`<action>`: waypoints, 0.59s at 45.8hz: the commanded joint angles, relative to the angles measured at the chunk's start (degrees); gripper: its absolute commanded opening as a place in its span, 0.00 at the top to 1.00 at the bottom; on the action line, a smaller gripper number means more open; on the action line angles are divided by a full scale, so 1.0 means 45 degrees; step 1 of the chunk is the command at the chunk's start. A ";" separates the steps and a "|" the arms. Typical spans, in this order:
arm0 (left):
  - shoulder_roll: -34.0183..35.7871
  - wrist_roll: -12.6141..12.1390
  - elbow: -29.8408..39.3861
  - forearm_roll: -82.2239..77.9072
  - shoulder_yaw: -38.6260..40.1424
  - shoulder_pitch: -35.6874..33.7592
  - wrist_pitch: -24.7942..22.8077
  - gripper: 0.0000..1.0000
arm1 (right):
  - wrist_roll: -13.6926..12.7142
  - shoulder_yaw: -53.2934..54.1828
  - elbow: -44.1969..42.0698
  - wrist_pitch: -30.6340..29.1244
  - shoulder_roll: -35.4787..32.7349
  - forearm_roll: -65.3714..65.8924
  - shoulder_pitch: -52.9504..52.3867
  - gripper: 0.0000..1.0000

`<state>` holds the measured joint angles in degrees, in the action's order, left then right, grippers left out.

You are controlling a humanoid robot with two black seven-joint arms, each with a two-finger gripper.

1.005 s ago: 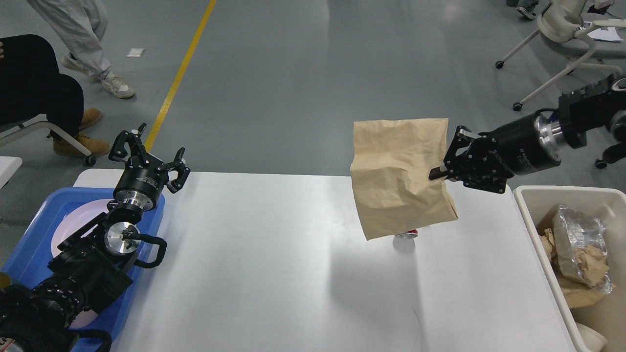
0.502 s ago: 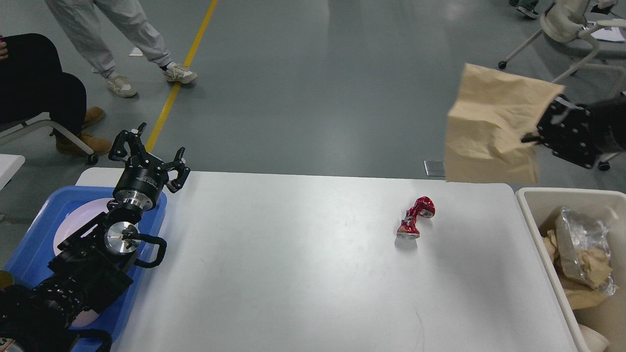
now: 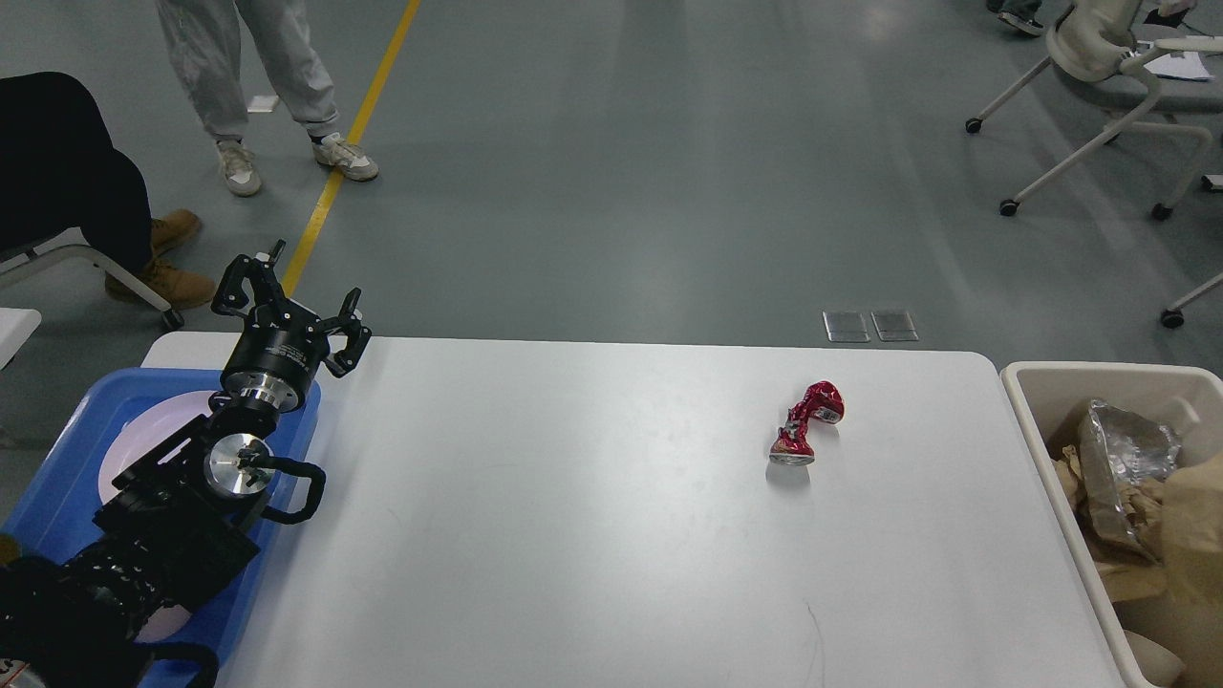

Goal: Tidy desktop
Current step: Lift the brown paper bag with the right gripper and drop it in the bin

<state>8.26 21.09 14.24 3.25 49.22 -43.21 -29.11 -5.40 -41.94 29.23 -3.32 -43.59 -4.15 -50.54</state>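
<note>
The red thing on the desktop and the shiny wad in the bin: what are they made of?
The red thing looks like thin painted metal, a crushed can: glossy, sharply creased, silvery end. The shiny wad looks like crinkled foil or plastic film in the cream bin; I cannot tell which.

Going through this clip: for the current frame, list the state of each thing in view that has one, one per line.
left gripper: fingers open, empty, hanging at the desktop's far left edge
right gripper: out of view
crushed red can: crumpled, lying on the desktop, untouched
cream bin: holds brown paper and a crumpled shiny wad
blue tray: holds a white plate, partly hidden by the arm
</note>
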 commanded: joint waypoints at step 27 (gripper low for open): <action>0.0000 0.0001 -0.0001 -0.0001 0.0000 0.0011 0.0004 0.03 | -0.0069 -0.3859 0.1548 -0.0355 0.3278 0.0005 -0.6070 0.00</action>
<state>8.26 21.09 14.24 3.25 49.22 -43.15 -29.11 -5.71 -53.02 31.46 -4.33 -32.59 -4.14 -68.09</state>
